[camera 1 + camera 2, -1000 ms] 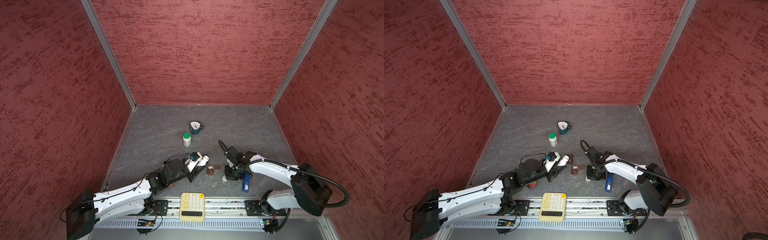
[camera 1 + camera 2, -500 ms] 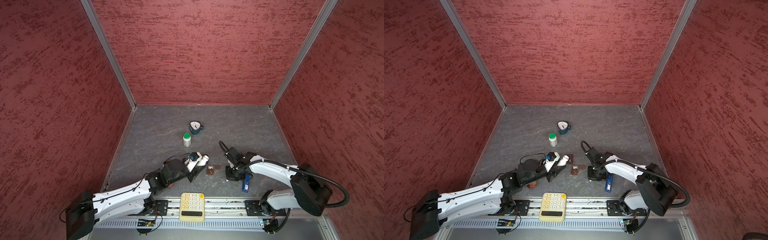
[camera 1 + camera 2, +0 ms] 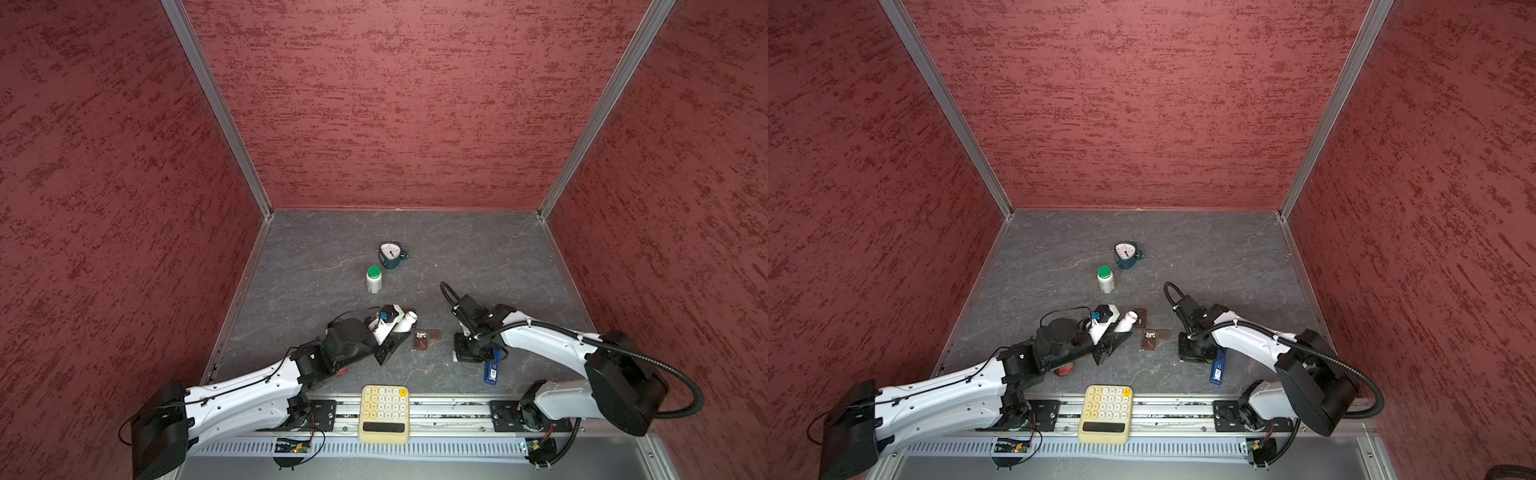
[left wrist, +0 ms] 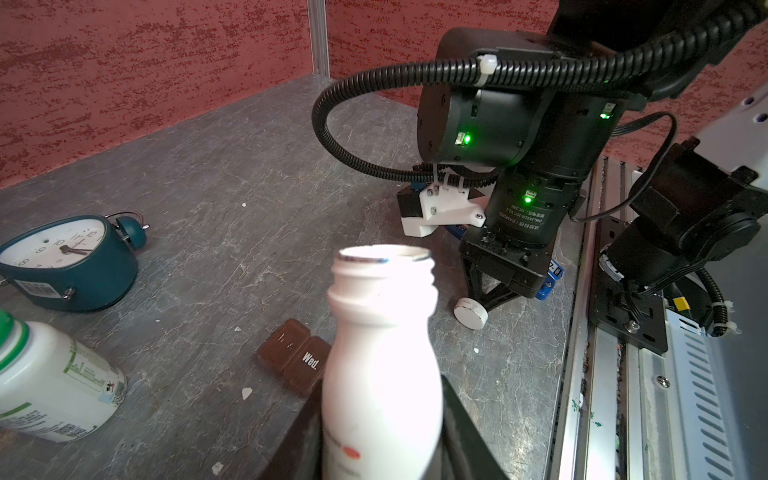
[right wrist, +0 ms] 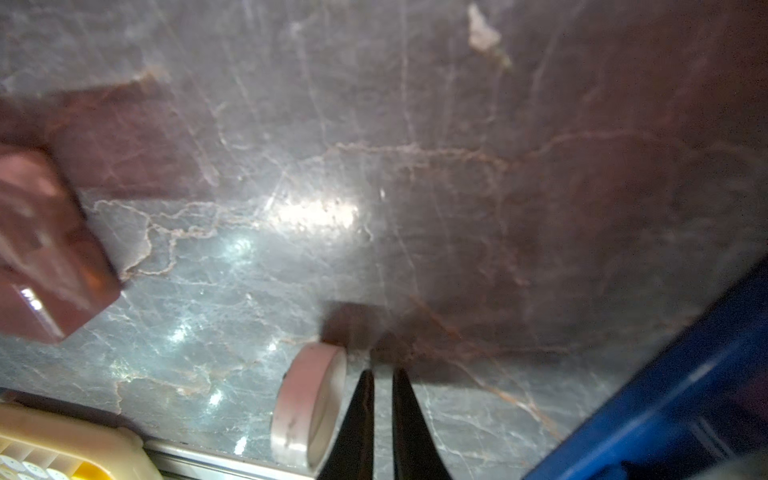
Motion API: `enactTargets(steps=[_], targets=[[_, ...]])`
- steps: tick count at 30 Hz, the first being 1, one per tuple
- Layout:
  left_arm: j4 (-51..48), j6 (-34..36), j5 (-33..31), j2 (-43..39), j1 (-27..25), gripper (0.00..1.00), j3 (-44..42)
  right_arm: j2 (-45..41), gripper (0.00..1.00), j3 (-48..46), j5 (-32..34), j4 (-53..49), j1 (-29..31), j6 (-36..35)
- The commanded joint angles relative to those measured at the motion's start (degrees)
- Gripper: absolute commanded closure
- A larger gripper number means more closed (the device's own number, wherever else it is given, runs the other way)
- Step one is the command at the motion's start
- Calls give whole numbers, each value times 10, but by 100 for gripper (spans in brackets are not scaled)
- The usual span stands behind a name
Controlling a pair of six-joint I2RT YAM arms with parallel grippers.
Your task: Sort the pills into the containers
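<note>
The left gripper (image 4: 380, 399) is clamped on the body of the white bottle (image 3: 397, 323). The bottle is uncapped and held low at a slant, its long axis running from the arm out toward the far right, mouth leading. Just beside that mouth in a top view lies the closed pill-box piece (image 3: 1140, 319) (the left wrist view reads "Wed." on one of its lids), which I judge is not the target.

A little further right, and nearer the rail (image 3: 436, 409), sits the open pill-box piece (image 3: 1148, 344). Its long axis runs roughly far to near, and its far cell is uncovered with the lid flap thrown out to the right. A few pills (image 3: 1150, 333) lie in that cell. So the open cell lies to the right of the bottle mouth and toward the rail, not under it. The pour probably calls for swinging the mouth that way before tipping more.

Further right, across bare tabletop (image 3: 457, 270), the white cap (image 4: 471, 314) lies just beside the outer side of one finger of the right gripper (image 5: 383, 372), perhaps touching it. Those fingers stand a thin slit apart, tips down at the tabletop, with nothing between them. Neither arm is plainly the nearer one to the open cell
</note>
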Motion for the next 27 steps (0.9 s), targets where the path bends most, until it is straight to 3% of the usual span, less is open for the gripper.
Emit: enactTargets(steps=[1, 8, 15, 20, 27], targets=[[1, 0, 3, -8, 0, 100, -1, -29, 84, 33, 37, -51, -4, -8], [5, -1, 3, -7, 0, 100, -2, -55, 65, 98, 24, -87, 6, -6], [0, -1, 2, -14, 1, 100, -4, -1, 53, 104, 22, -69, 28, 2], [-7, -1, -1, -25, 0, 100, -10, 21, 54, 101, 40, -69, 28, 2], [-2, -2, -2, -23, 0, 100, -13, 48, 67, 91, 28, -32, 27, -4]])
